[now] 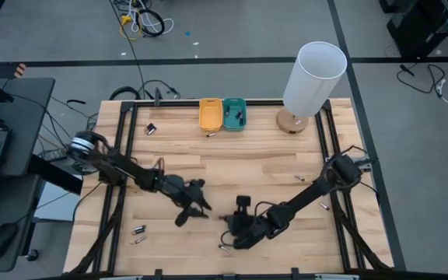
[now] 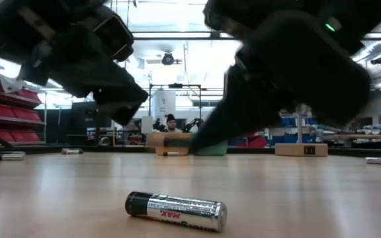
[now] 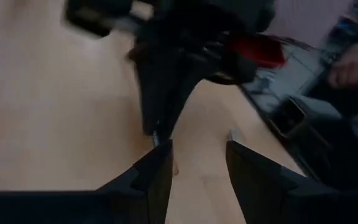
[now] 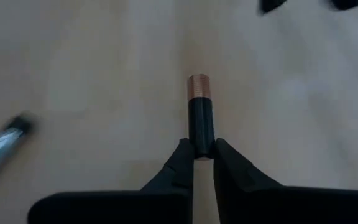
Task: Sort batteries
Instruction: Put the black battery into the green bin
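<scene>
Right wrist view showed the right pincer (image 4: 202, 152) clamped on the end of a black battery with a copper-coloured tip (image 4: 199, 112), its two dark fingers pressed against the cell's near end while the rest stuck straight out ahead over the pale wooden surface (image 4: 92, 74). Off to one side a silvery battery (image 4: 2, 146) lay blurred on the wood.

From above, the right pincer (image 1: 239, 225) sat low near the front middle of the surface (image 1: 247, 167), and the left pincer (image 1: 197, 204) hung just beside it, toward the left. In the left wrist view the left pincer (image 3: 197, 162) had its fingers standing apart with nothing between them, bare wood showing in the gap.

The other batteries were scattered. Three lay together near the front left corner (image 1: 138, 235), one dark cell sat at the back left (image 1: 151, 129), one lay just in front of the yellow tray (image 1: 210, 113), and two small ones lay on the right side (image 1: 299, 178). The teal tray (image 1: 234, 113) touched the yellow one at the back edge and held a few dark cells. A white cylindrical lamp (image 1: 311, 78) stood at the back right.

At surface height, a silver and black battery marked MAX (image 2: 176, 210) lay on its side at the front.
</scene>
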